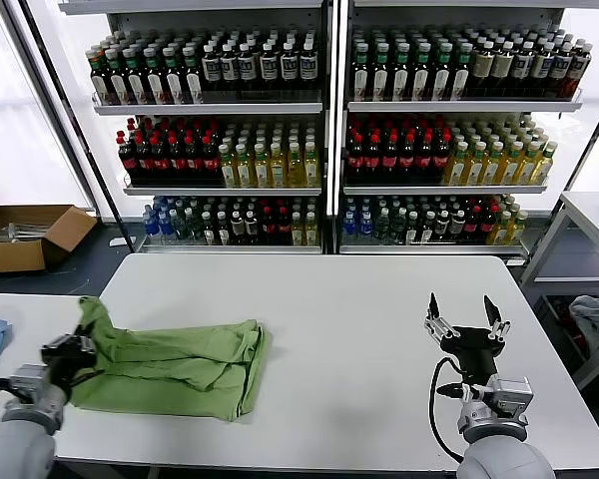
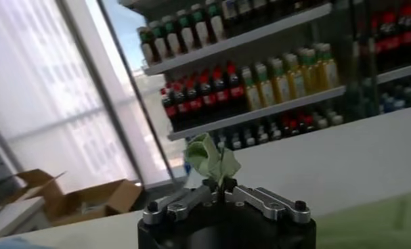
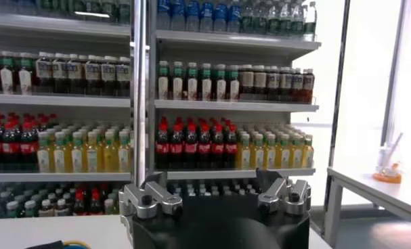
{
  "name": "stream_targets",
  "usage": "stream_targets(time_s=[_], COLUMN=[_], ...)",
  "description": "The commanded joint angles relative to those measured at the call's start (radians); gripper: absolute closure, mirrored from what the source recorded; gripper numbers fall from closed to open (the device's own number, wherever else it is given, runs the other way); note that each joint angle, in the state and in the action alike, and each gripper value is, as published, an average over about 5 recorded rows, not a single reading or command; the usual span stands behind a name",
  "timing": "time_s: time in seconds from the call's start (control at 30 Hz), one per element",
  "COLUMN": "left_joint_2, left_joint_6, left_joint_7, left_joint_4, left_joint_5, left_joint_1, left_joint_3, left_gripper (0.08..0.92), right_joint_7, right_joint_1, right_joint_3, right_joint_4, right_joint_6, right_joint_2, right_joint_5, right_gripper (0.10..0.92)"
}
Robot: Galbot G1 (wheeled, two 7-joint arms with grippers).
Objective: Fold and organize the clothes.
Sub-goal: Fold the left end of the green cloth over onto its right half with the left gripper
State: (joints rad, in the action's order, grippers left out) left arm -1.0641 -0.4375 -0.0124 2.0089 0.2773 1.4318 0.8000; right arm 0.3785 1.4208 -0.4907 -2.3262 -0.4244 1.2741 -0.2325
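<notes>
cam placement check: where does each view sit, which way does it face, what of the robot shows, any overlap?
Head: on the robot's head, looking forward and down at the white table, green shirt and drink shelves; left tool and right tool show.
Left wrist: behind the left tool, shut on a bunch of green shirt, facing shelves and a cardboard box.
Right wrist: behind the open right tool, facing the shelves.
Shared: all three show the bottle shelves.

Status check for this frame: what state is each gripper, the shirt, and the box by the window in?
Left gripper: shut on the green shirt's edge.
Right gripper: open, empty, over the table.
Green shirt: partly folded, bunched, one edge lifted.
Cardboard box: flaps open.
</notes>
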Motion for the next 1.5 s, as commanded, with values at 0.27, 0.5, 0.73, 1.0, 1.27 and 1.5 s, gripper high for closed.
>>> stream_targets(time_s=[0.27,0.5,0.73,1.0,1.27,1.5], left_joint_2=[-0.22,-0.238,-0.255,-0.286,-0.316,-0.355], left_joint_6=[-0.022,-0.036,-0.033,-0.02,0.01,0.045], left_joint_7=[-0.008,-0.012,-0.027,-0.04,-0.049,-0.038], left_joint_4=[0.016,0.003,-0.014,-0.031,-0.06,-0.085], left_joint_5=[-0.186,-0.185,-0.204,-0.225,-0.241,-0.111], left_joint_1=[-0.068,-0.101,-0.104,-0.095,-0.071,-0.033], left_joint_3=[-0.4,-0.429,-0.443,-0.454,-0.484,-0.555], left_gripper=[0.9,0.9,0.9,0.9,0.9,0.86], right_joint_7=[0.001,0.003,0.002,0.002,0.003,0.007], right_joint_1=[0.125,0.14,0.134,0.133,0.144,0.151], right_joint_3=[-0.039,-0.041,-0.023,-0.002,0.006,0.01], right_joint_4=[-0.032,-0.023,-0.003,0.01,0.01,-0.001], right_joint_6=[0.038,0.047,0.048,0.05,0.055,0.058], right_joint_2=[0.03,0.041,0.049,0.05,0.051,0.056], right_joint_5=[0.025,0.032,0.046,0.056,0.061,0.068], right_gripper=[0.203,0.203,0.203,0.203,0.203,0.203])
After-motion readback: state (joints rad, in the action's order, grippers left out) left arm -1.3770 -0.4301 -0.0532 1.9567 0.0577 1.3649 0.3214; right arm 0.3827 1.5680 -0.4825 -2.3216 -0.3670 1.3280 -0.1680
